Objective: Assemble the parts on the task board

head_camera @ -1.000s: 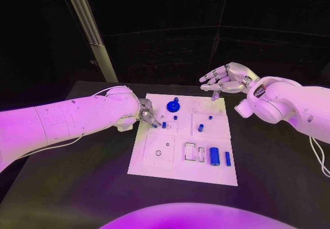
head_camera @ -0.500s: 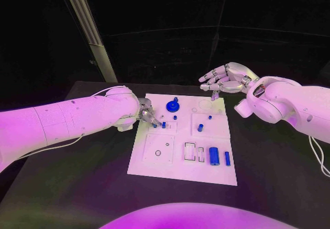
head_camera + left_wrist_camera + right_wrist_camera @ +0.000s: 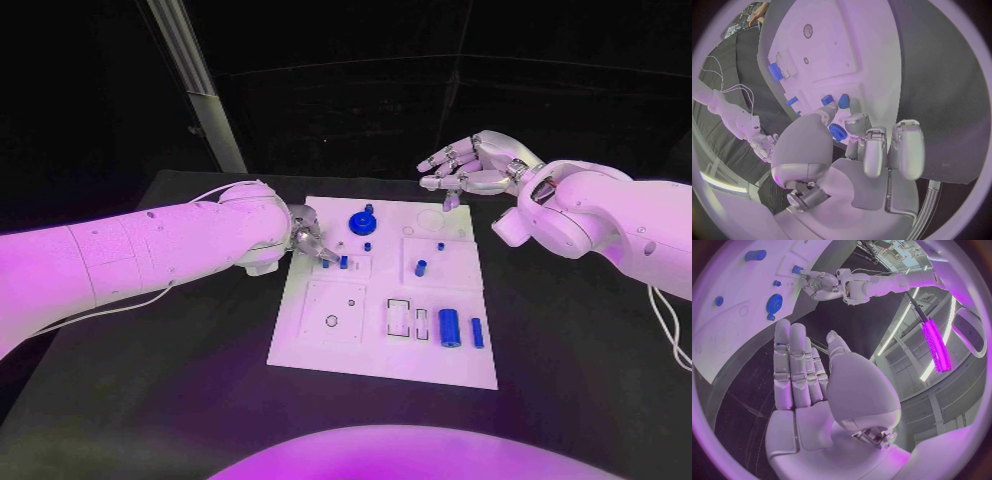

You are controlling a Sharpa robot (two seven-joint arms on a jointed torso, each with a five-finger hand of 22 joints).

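Your left robot hand (image 3: 309,240) sat low at the left edge of the task board (image 3: 332,350) on the black desk (image 3: 173,400), fingertips already shut at a small blue part (image 3: 327,264); whether it truly gripped, I cannot tell. Your right robot hand (image 3: 469,165) hovered past the board's far right corner, fingers part open, holding nothing.
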